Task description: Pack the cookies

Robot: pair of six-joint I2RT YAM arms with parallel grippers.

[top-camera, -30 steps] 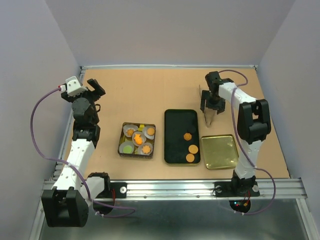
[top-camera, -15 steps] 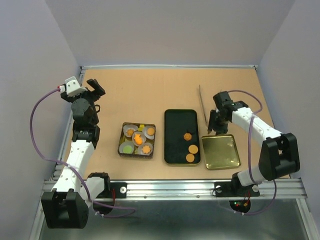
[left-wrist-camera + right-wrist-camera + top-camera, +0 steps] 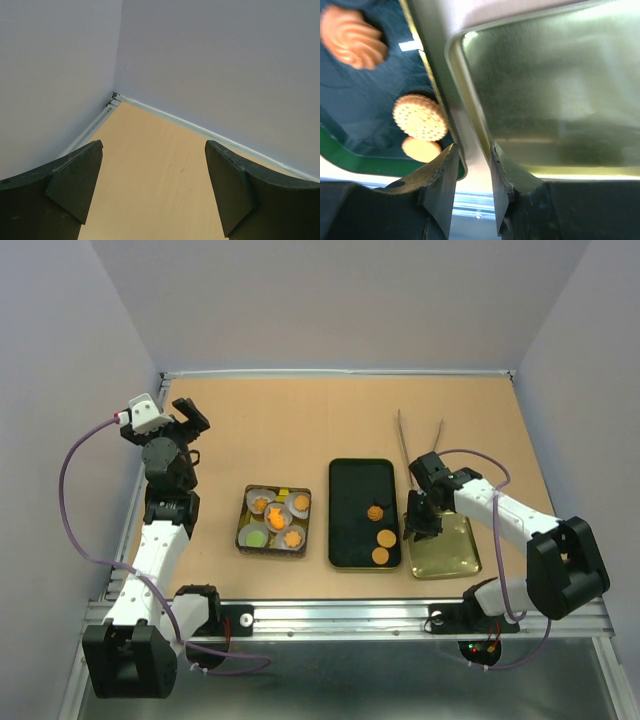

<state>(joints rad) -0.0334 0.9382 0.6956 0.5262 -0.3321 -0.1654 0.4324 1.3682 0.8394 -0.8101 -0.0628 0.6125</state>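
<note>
**Top external view.** The left arm stood raised at the table's (image 3: 300, 430) left side. The left gripper (image 3: 186, 421) was up in the air, its fingers spread wide and nothing between them. The right arm was bent low, and the right gripper (image 3: 418, 524) was down at the left rim of the gold tin (image 3: 445, 550). This tin lay just right of the black tray (image 3: 352, 490).

Three loose cookies (image 3: 385, 537) sat in the near right part of the tray: one swirl-shaped and two plain rounds. More were packed in white paper cups (image 3: 296, 506) inside a small box (image 3: 241, 530) left of the tray. Four of those were orange and there was one green cookie (image 3: 257, 537). Two thin metal strips (image 3: 402, 445) lay on the table beyond the tin.

**Left wrist view.** Both fingers (image 3: 70, 185) of the left gripper (image 3: 152, 150) were well apart and empty. Only bare table (image 3: 150, 180) and the enclosure's corner showed between them.

**Right wrist view.** The right gripper (image 3: 472, 165) straddled the gold tin's (image 3: 545, 100) side wall. One finger (image 3: 442, 175) was outside, toward the black tray (image 3: 370, 85), and the other was inside the tin. The gap was narrow and only partly filled by the wall. The pads were not closed on the wall.

The swirl cookie (image 3: 352, 37) and the two rounds (image 3: 420, 117) lay in the tray beside the outer finger. None touched the finger.
</note>
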